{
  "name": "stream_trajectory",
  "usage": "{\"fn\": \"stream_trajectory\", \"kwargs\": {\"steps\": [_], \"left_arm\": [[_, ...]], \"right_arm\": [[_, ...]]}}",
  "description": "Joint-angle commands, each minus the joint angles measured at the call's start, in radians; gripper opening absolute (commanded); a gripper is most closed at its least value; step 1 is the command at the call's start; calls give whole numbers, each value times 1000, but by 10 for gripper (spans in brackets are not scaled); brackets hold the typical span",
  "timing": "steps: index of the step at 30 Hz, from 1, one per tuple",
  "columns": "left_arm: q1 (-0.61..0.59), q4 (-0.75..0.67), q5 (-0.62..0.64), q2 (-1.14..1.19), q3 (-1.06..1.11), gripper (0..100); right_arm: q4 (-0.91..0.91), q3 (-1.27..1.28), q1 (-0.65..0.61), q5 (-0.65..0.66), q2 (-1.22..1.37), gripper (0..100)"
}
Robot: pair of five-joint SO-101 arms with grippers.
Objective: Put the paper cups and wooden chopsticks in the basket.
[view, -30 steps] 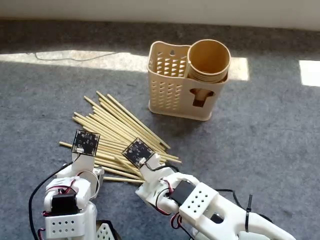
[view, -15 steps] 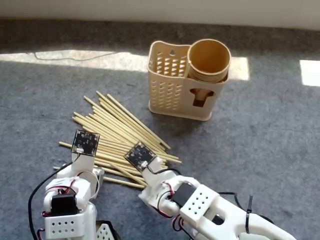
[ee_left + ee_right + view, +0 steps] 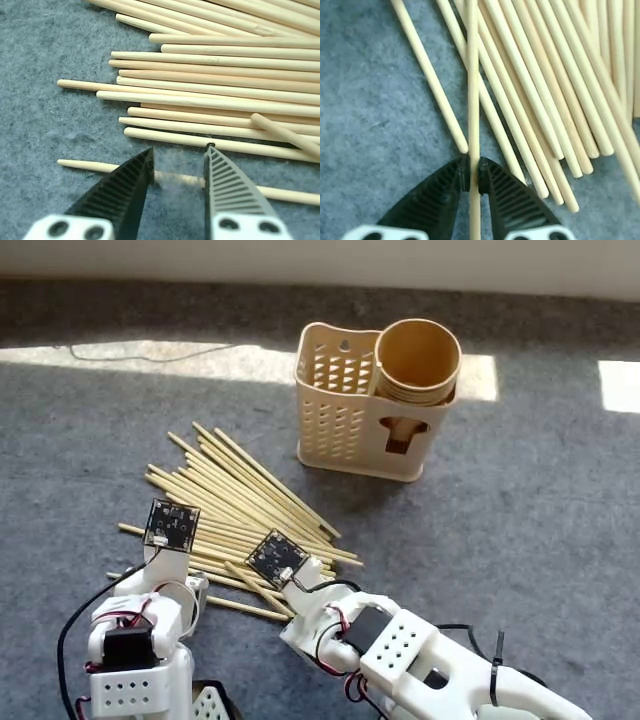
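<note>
A single pale wooden chopstick is pinched by the right gripper, jaws narrowed on it. The left gripper is part open over another stick. The pile of wooden chopsticks is left on the grey carpet, near-left of the beige perforated plastic basket. The tan stacked paper cups are seated in its right compartment. Cups are judged done, chopsticks all left.

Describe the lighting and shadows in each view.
High view: sunlit bands cross the carpet behind the basket; the chopsticks lie in shade. Left wrist view: soft light, thin shadows under the sticks. Right wrist view: soft light on the right claw and its chopstick, no glare.
</note>
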Motion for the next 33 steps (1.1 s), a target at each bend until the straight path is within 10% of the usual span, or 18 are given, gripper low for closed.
{"fn": "stream_trajectory", "kwargs": {"steps": [1, 33], "left_arm": [[18, 2, 3, -5, 19, 161], [18, 2, 3, -5, 19, 161]], "right_arm": [[81, -15, 1, 11, -21, 3], [670, -506, 282, 12, -453, 5]]}}
